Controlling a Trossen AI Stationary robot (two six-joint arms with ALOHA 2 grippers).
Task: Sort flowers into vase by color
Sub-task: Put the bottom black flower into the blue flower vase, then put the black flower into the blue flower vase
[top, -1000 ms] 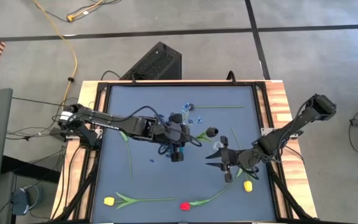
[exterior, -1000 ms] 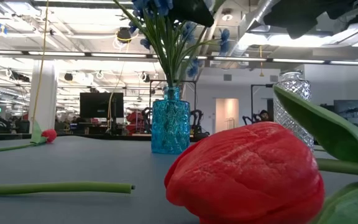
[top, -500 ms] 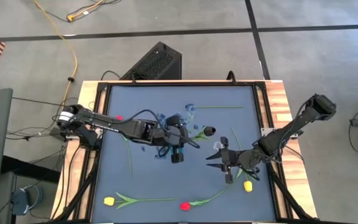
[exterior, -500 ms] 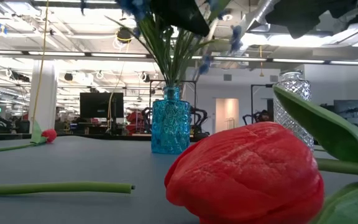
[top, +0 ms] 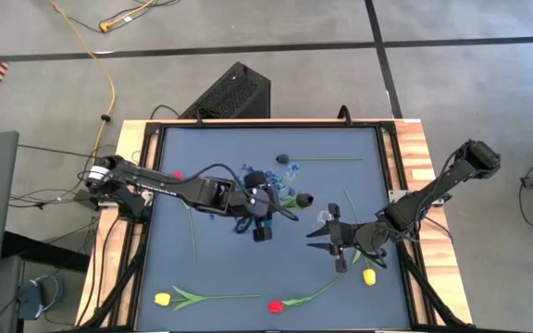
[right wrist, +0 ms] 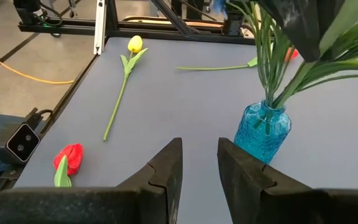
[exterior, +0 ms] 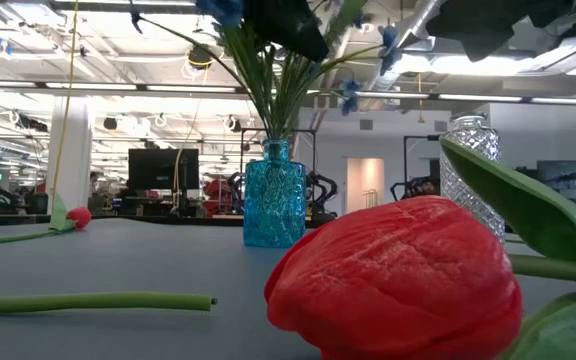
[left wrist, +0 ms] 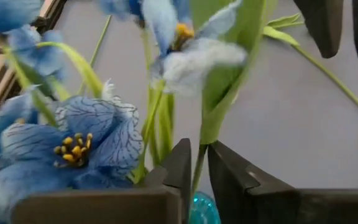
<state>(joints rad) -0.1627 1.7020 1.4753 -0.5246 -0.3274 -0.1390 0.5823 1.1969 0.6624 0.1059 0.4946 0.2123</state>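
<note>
A blue glass vase stands mid-table with a bunch of blue flowers in its neck. My left gripper hovers just above the vase mouth, opening around a green flower stem among the blue blossoms. My right gripper is open and empty to the right of the vase, which its wrist view shows. Yellow tulips and a red tulip lie on the table. Dark buds show near the bunch. My left gripper is letting go of one green stem between its two fingers, just above the blue vase's mouth. The fingers lie across the stem. The stem rises with its leaf past the fingers; its lower end is hidden behind them.
A clear cut-glass vase stands to the right of the blue one. A red tulip lies at the left, loose green stems on the mat. The table's frame rails run along the sides. Cables and a black box lie beyond.
My left gripper has shifted slightly toward the table's near edge while starting to open around the stem. The blue bunch has swayed and its blossoms have spread apart, with the stems still in the vase neck. The vase has stayed in place.
</note>
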